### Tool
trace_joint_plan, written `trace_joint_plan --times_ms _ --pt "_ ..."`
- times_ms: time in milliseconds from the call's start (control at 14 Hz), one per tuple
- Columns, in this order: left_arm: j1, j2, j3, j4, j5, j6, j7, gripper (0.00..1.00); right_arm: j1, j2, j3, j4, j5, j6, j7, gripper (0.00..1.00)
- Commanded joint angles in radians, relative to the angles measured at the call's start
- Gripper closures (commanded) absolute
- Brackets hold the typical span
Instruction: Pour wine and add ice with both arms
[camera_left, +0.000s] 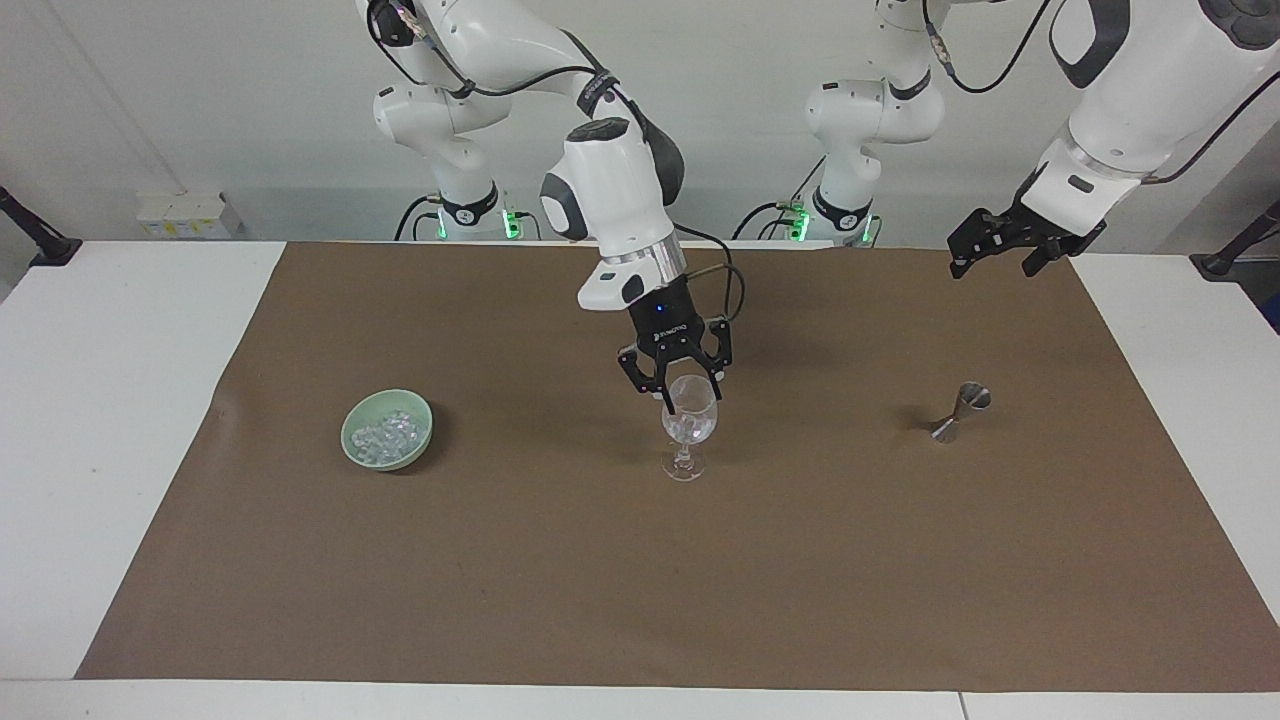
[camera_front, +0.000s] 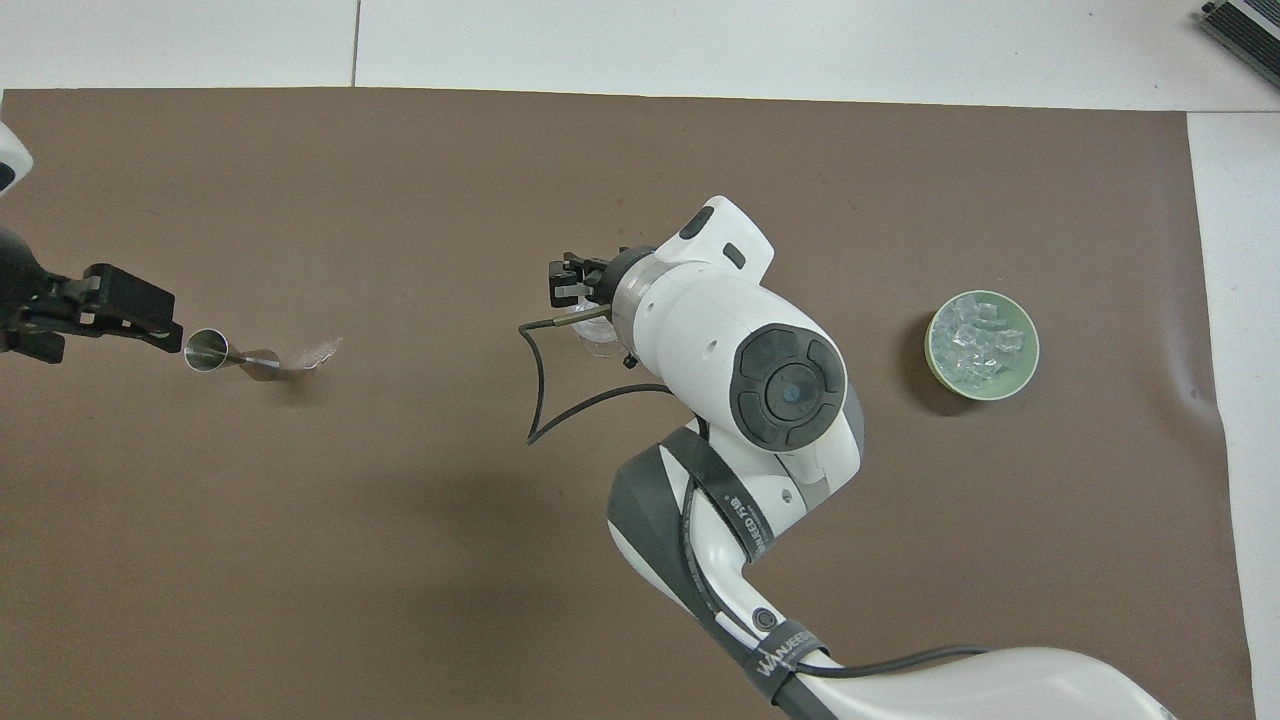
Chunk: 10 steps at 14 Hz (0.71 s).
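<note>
Ice in glass shows facing; overhead hides it; right gripper spread, left gripper open.

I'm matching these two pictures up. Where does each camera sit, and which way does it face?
Facing view: high across the table, looking at the robots; both arms show with their bases, the right gripper open over the glass, the left gripper open, waiting above the jigger.
Overhead view: above the robots' end, looking steeply down; the right arm fills the middle, the left gripper at the edge.
Shared: glass, jigger, bowl of ice, brown mat.
</note>
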Motion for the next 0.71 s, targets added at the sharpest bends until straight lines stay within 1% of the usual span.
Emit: trace_joint_plan --times_ms 0,143,214,286,429,571,643 --pt "-0.024 0.033 0.022 0.056 0.022 -0.037 0.021 0.0 -0.009 -0.043 -0.004 -0.001 -0.015 -0.06 0.014 0.26" --pt "-0.024 0.033 0.022 0.056 0.022 -0.035 0.026 0.0 -0.022 -0.094 -0.006 0.014 -0.015 -0.182 0.009 0.25" --pt "-0.022 0.033 0.022 0.055 0.022 -0.032 0.026 0.0 -0.037 -0.118 -0.006 0.022 -0.015 -0.236 0.008 0.2" --pt "-0.022 0.033 0.022 0.056 0.022 -0.027 0.037 0.0 -0.048 -0.153 -0.004 0.022 -0.015 -0.293 0.008 0.19" --pt "-0.022 0.034 0.022 0.056 0.021 -0.024 0.09 0.0 -0.106 -0.23 0.003 0.022 -0.016 -0.438 -0.003 0.18" --pt "-0.022 0.034 0.024 0.055 0.021 -0.023 0.104 0.0 -0.166 -0.29 0.003 0.016 -0.015 -0.558 -0.055 0.0" --pt "-0.024 0.034 0.022 0.056 0.021 -0.024 0.098 0.0 -0.187 -0.333 0.003 0.01 -0.013 -0.633 -0.06 0.0"
